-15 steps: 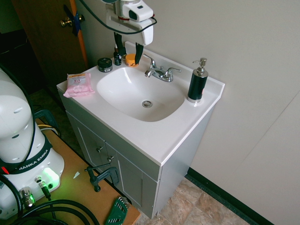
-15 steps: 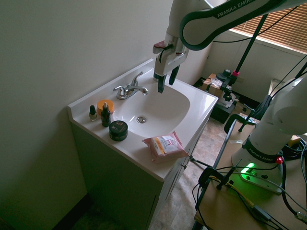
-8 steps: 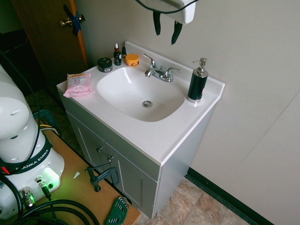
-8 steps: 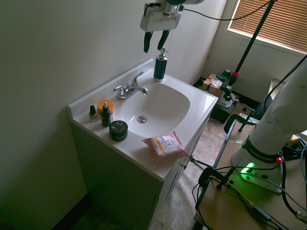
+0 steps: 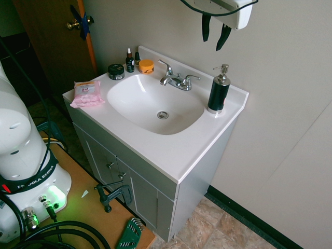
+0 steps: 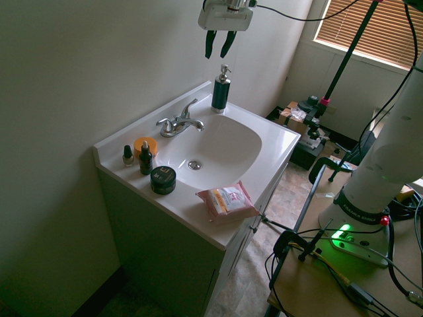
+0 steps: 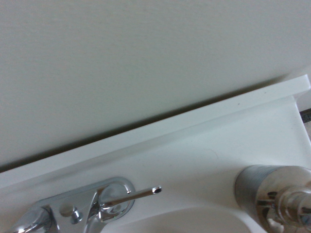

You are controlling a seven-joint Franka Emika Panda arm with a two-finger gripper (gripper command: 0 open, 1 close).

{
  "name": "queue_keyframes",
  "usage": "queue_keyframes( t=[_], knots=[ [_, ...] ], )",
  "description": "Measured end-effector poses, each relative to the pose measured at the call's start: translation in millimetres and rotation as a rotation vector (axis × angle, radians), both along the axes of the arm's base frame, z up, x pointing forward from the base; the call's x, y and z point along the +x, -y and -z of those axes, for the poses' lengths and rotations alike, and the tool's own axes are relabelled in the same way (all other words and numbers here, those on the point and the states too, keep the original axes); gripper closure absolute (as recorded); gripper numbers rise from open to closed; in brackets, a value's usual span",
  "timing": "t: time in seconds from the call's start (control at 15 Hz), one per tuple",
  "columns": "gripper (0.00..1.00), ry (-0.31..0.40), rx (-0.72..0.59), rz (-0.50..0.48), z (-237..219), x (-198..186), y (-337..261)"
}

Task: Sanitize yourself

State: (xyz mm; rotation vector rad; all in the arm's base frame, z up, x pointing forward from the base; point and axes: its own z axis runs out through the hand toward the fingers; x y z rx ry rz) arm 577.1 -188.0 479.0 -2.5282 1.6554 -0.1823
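right now your gripper [image 5: 213, 35] hangs high above the back corner of the vanity top [image 5: 171, 150], over the black soap dispenser [image 5: 218, 91] with its silver pump, and well clear of it. you can see its two thin black fingers [image 6: 210, 45] pointing down with a wide gap between them, holding nothing. only the white boxy head [image 6: 227, 17] of the arm and a loop of black cable show at the top of both outside views.

look down at the counter: the dispenser stands upright on the corner beside the chrome faucet [image 5: 175, 79]. the white basin [image 5: 155, 104] sits in the middle with its drain [image 5: 163, 115] showing. on the far side of the faucet you have an orange jar [image 5: 146, 66], a small dropper bottle [image 5: 129, 61], a second little bottle just beside it, and a black round tin [image 5: 115, 71]. a pink pack of wipes [image 5: 87, 93] lies flat on the counter's front corner.

your wrist camera catches the faucet handle [image 7: 127, 196], the dispenser's silver top [image 7: 277, 194], the backsplash ledge and bare wall.
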Motion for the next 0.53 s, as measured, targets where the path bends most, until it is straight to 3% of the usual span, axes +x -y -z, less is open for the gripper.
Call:
queue_keyframes(
  t=[0.53],
  knots=[
    [1.0, -0.022, -0.003, 0.04, 17, 3, 32]
  ],
)
